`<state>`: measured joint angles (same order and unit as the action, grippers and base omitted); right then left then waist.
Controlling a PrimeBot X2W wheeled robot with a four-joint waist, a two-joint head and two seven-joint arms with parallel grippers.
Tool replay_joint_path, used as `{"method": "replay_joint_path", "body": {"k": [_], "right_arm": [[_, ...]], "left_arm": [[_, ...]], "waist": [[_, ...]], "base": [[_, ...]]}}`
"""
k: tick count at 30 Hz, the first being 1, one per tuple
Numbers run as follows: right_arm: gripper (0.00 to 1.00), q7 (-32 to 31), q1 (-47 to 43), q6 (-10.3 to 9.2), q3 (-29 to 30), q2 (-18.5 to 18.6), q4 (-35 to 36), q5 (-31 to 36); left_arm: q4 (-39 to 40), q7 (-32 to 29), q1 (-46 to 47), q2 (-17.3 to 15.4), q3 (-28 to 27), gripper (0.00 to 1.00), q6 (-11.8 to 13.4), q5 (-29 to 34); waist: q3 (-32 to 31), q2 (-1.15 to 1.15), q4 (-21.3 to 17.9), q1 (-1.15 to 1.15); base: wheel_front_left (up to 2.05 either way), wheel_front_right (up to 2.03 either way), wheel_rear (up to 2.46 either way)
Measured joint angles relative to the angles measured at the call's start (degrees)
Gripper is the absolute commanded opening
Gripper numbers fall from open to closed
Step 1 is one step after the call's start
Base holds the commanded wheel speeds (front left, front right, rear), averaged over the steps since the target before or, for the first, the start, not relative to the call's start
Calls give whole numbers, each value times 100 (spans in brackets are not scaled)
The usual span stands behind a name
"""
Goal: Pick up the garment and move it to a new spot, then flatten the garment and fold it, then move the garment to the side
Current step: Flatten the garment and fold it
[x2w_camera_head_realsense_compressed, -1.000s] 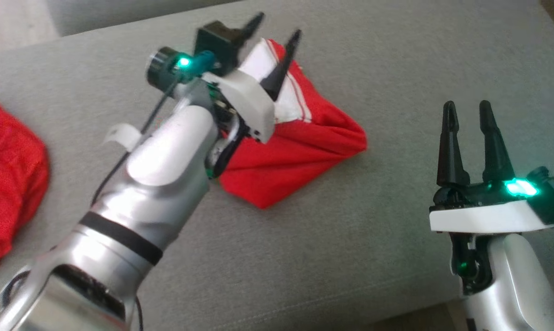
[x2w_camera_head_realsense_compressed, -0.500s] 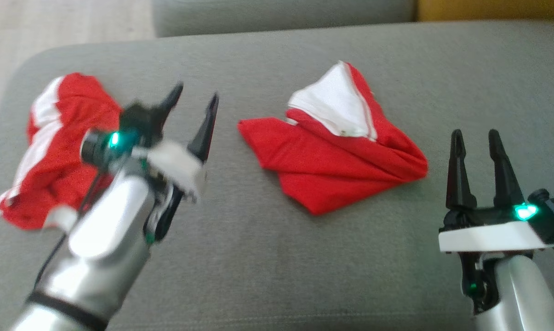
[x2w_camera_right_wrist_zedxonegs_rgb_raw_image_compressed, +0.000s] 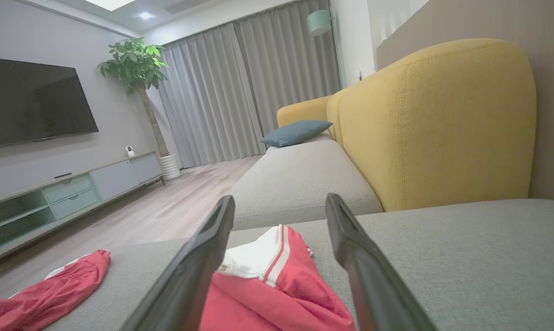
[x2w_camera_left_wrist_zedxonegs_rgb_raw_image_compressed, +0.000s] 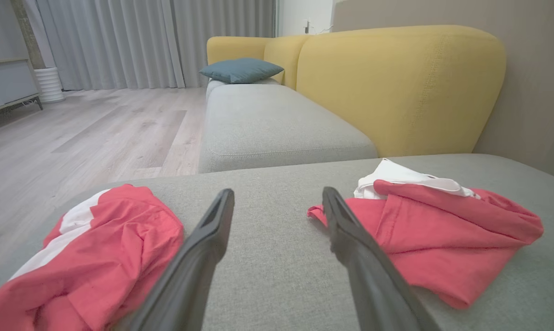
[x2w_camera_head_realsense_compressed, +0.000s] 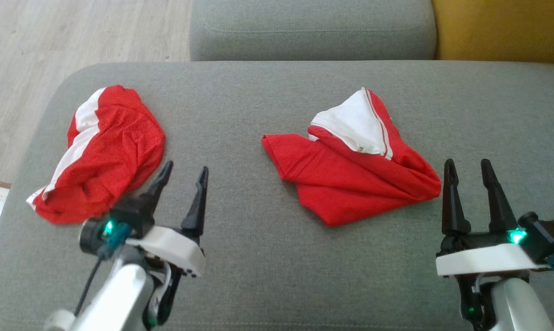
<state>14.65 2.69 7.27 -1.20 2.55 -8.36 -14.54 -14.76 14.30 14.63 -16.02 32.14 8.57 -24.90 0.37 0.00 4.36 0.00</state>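
Observation:
A folded red garment with a white panel (x2w_camera_head_realsense_compressed: 350,179) lies on the grey sofa seat (x2w_camera_head_realsense_compressed: 258,257), right of centre. In the left wrist view this folded garment (x2w_camera_left_wrist_zedxonegs_rgb_raw_image_compressed: 442,234) is ahead to the right, and the right wrist view has it (x2w_camera_right_wrist_zedxonegs_rgb_raw_image_compressed: 277,285) just ahead between the fingers. My left gripper (x2w_camera_head_realsense_compressed: 185,168) hovers open and empty at the lower left, well clear of the garment; its fingers (x2w_camera_left_wrist_zedxonegs_rgb_raw_image_compressed: 203,243) are spread. At the lower right my right gripper (x2w_camera_head_realsense_compressed: 467,162) is open too, its tips just beside the garment's right corner, with nothing between its fingers (x2w_camera_right_wrist_zedxonegs_rgb_raw_image_compressed: 198,266).
A second, crumpled red and white garment (x2w_camera_head_realsense_compressed: 106,151) lies at the seat's left end, just beyond my left gripper. Behind are another grey cushion (x2w_camera_head_realsense_compressed: 304,27) and a yellow backrest (x2w_camera_head_realsense_compressed: 502,27). Wooden floor (x2w_camera_head_realsense_compressed: 51,41) lies past the left edge.
My left arm has drawn back from above the folded garment to the lower left, still open. The head camera has shifted, bringing the whole seat and the crumpled garment into view. The right gripper is still open but has moved nearer the folded garment.

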Motion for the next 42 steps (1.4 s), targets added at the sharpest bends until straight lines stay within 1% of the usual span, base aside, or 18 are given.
{"method": "replay_joint_path", "body": {"k": [4, 8, 11, 15, 21, 25, 26, 27, 33, 36, 38, 42], "right_arm": [[100, 0, 1, 0, -7, 0, -1, 1], [100, 0, 1, 0, -11, 0, -1, 21], [100, 0, 5, 0, -76, 0, 2, 164], [100, -10, 49, 0, -278, 0, -40, 310], [100, -377, 541, 0, -635, 2, -389, 641], [100, -697, 993, 0, -797, 4, -809, 800], [100, -769, 1092, 0, -802, 5, -958, 827], [100, -769, 1092, 0, -802, 5, -958, 827], [100, -1135, 1637, 0, -995, 22, -1795, 964], [100, -1343, 1876, 0, -1053, 29, -2237, 1180], [100, -1432, 1972, 0, -1083, 30, -2504, 1393], [100, -1469, 2161, 0, -993, 34, -2943, 2126]], "left_arm": [[155, 0, -193, 177, -225, 100, -92, 218], [187, 0, -237, 285, -400, 100, -263, 417], [183, 0, -271, 392, -521, 100, -377, 532], [142, 0, -270, 522, -601, 100, -524, 664], [-10, 0, -238, 701, -733, 100, -736, 776], [-81, 0, -149, 840, -822, 100, -861, 845], [-109, 0, -105, 879, -862, 100, -867, 878], [-109, 0, -105, 879, -862, 100, -867, 878], [-227, 0, 6, 1068, -917, 100, -1018, 973], [-268, 0, 11, 1129, -942, 100, -1106, 1023], [-294, 0, 12, 1171, -989, 100, -1120, 1028], [-327, 0, 32, 1246, -1063, 100, -1169, 1033]], "waist": [[8, 0, -28, 0], [41, 0, -1, 0], [105, 0, 61, 0], [210, 0, 217, 0], [448, 0, 548, 0], [646, 0, 802, 0], [695, 0, 873, 0], [695, 0, 873, 0], [938, 0, 1269, 0], [1038, 0, 1438, 0], [1095, 0, 1528, 0], [1199, 0, 1651, 0]], "base": [[0, 0, 0], [0, 0, 0], [0, 0, 0], [0, 0, 0], [0, 0, 0], [0, 0, 0], [0, 0, 0], [0, 0, 0], [0, 0, 0], [0, 0, 0], [0, 0, 0], [0, 0, 0]]}}
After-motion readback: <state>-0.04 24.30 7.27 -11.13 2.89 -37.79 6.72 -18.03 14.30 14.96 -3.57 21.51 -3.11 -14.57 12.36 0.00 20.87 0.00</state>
